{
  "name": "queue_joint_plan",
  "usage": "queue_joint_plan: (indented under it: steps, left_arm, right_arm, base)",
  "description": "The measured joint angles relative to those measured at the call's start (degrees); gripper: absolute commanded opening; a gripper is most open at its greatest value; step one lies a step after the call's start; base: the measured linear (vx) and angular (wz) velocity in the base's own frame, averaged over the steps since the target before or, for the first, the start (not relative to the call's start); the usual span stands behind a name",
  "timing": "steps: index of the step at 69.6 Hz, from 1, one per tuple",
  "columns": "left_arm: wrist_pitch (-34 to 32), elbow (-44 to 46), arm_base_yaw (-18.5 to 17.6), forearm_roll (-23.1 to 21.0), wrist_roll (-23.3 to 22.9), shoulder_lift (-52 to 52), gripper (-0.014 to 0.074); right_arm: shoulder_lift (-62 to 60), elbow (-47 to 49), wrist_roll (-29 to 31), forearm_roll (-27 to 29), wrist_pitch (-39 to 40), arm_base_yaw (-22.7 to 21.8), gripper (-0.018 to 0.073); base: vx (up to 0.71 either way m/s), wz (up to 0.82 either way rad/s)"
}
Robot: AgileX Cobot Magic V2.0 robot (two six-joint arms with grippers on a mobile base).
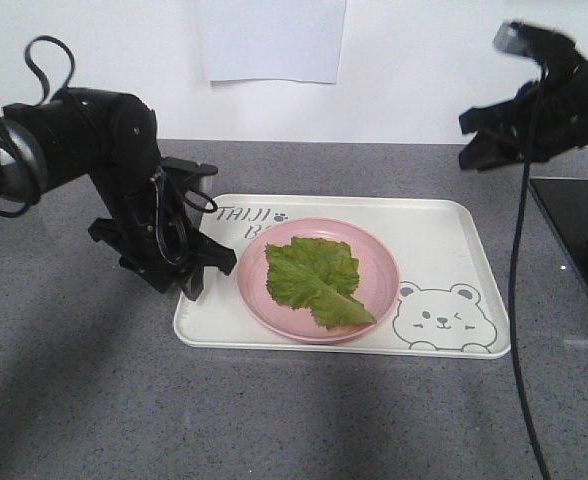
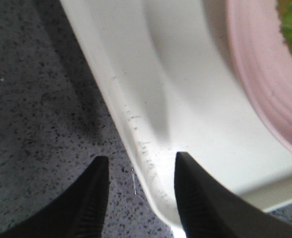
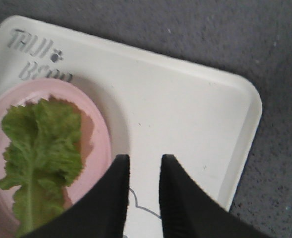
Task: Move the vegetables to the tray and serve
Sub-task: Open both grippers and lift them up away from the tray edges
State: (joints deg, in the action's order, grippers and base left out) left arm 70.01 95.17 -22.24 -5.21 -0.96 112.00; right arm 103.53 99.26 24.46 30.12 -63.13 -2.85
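Observation:
The green lettuce leaf [image 1: 314, 280] lies flat on a round pink plate [image 1: 379, 262], which stands on the cream-white tray [image 1: 434, 240] on the grey counter. My left gripper [image 1: 202, 280] is low at the tray's left edge near the front corner. In the left wrist view it [image 2: 141, 163] is open, with the tray's rim [image 2: 136, 129] between its jaws, and the plate [image 2: 265, 74] lies beyond. My right gripper [image 1: 466, 142] hangs high above the tray's far right side. In the right wrist view it [image 3: 144, 158] is narrowly open and empty, above the tray [image 3: 185, 109], right of the leaf [image 3: 41, 144].
A black flat panel [image 1: 574, 230] lies on the counter at the right edge, close to the tray. A black cable [image 1: 519, 300] hangs from the right arm beside the tray's right end. A white sheet [image 1: 272, 40] hangs on the back wall.

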Motion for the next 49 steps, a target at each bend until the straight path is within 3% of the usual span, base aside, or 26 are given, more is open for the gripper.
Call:
queue_joint_plan:
  steps: [21, 38, 49]
  left_arm:
    - [-7.3, 0.0, -0.1, 0.0, 0.2, -14.6, 0.0096]
    - [-14.3, 0.0, -0.1, 0.0, 3.2, -32.6, -0.0006]
    - [-18.5, -2.4, -0.1, 0.0, 6.2, -43.1, -0.0007]
  right_arm:
    - [-11.9, 0.0, 10.3, 8.1, 1.5, 0.0, -0.0005]
    - [-23.7, -0.5, 16.4, 9.3, 1.0, 0.0, -0.0006]
    - [-34.9, -11.6, 22.8, 13.9, 5.2, 0.0, -0.0006]
  base:
    - [0.00, 0.00]
    - [0.00, 0.00]
    - [0.00, 0.00]
